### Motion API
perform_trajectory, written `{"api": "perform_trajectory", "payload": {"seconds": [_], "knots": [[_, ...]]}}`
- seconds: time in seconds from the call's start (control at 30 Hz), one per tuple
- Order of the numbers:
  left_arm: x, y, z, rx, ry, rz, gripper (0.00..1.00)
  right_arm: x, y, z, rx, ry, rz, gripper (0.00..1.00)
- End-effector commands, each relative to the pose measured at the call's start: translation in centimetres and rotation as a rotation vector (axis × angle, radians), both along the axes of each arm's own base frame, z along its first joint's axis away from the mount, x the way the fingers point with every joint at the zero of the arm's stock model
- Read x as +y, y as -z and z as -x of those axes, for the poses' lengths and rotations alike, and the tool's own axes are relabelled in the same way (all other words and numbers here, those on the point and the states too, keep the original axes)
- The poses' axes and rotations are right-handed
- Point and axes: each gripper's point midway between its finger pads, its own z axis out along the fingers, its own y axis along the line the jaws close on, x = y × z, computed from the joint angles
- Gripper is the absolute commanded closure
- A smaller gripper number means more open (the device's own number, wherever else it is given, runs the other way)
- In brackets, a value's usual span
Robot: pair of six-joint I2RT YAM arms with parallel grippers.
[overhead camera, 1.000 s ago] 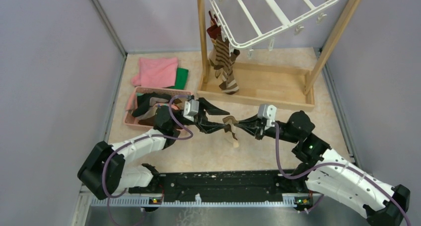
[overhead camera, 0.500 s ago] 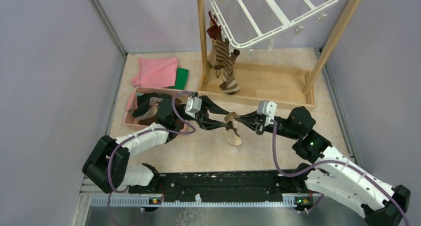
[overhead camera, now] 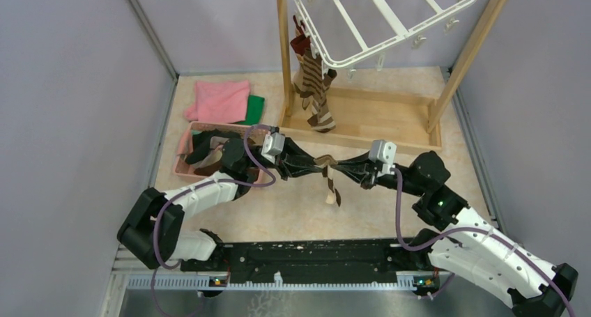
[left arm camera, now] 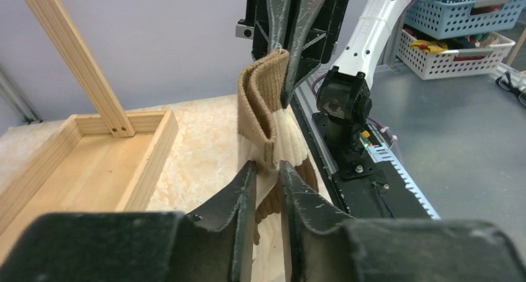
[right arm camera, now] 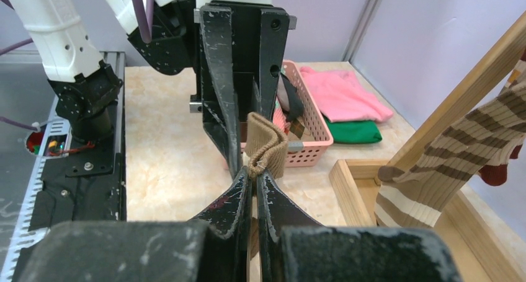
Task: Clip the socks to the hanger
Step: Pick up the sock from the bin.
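Hanging above mid-surface, the sock is pinched at its cuff by the right pincer. The left pincer straddles it narrowly, and I cannot tell whether it grips. A weak pinch could drop the sock short of the hanger at 12 o'clock.

The frame is pale wood. Inside it the hanger is white. The striped socks on the hanger are banded brown and cream, with a dark red sock above them. In front of the frame, the tan sock has a ribbed tan cuff, a cream body and brown bands. The left gripper and right gripper are black. The left arm and right arm are white with black joints. Left of the frame are a pink cloth, a green cloth and a pink basket. The table is mottled beige.
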Motion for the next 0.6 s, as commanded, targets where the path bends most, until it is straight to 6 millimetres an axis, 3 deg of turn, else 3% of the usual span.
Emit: {"api": "perform_trajectory", "payload": {"seconds": [0.0, 0.2, 0.23, 0.3, 0.33, 0.43, 0.57], "knots": [[-0.1, -2.0, -0.8, -0.045, -0.043, 0.058, 0.8, -0.2, -2.7, 0.6, -0.039, -0.02, -0.076, 1.0], [0.7, -2.7, -0.3, -0.069, -0.081, 0.093, 0.88, -0.3, -2.5, 0.5, -0.018, -0.009, -0.074, 1.0], [0.8, -2.8, 0.0, -0.079, -0.074, 0.097, 0.83, -0.3, -2.4, 0.5, -0.015, -0.009, -0.073, 1.0], [1.2, -2.9, 0.7, -0.092, -0.059, 0.104, 0.61, -0.3, -2.4, 0.5, -0.011, -0.01, -0.076, 1.0], [1.3, -2.8, 1.0, -0.097, -0.052, 0.105, 0.54, -0.3, -2.4, 0.5, -0.01, -0.011, -0.077, 1.0], [1.3, -2.8, 1.4, -0.088, -0.027, 0.102, 0.51, -0.2, -2.5, 0.7, -0.009, -0.018, -0.082, 1.0], [1.1, -3.0, 1.8, -0.065, 0.022, 0.116, 0.54, -0.1, -2.5, 0.8, -0.002, -0.027, -0.088, 1.0]]}}
